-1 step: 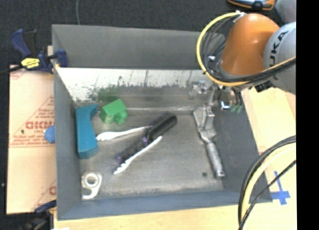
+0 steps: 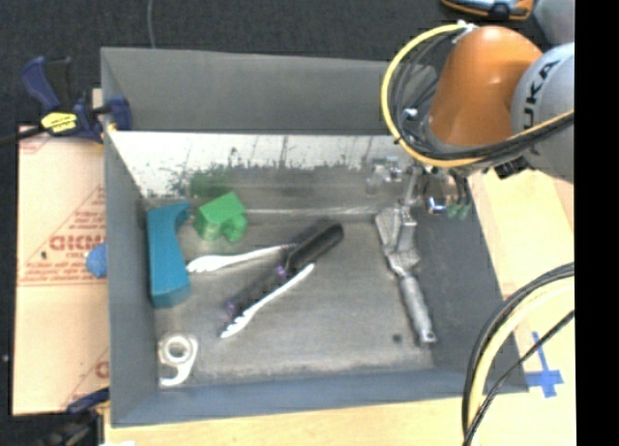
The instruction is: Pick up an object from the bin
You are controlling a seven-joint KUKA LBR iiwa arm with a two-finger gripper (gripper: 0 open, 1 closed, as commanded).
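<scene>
Just beside the jaws, near the bin's [image 2: 290, 96] right wall, lies a grey metal tool [image 2: 411, 280], perhaps pliers. Under the orange cover [image 2: 479, 81] I cannot tell how wide the jaws stand or whether they hold anything. A descent here could strike that wall or skid off the slim handle.

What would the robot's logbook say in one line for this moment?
gripper: above back-right of grey metal bin | nearest: long grey metal tool, upper end below gripper | hold: cannot tell

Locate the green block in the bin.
The green block sits upper left in the bin, just right of the blue block and above the white plastic utensil.
</scene>
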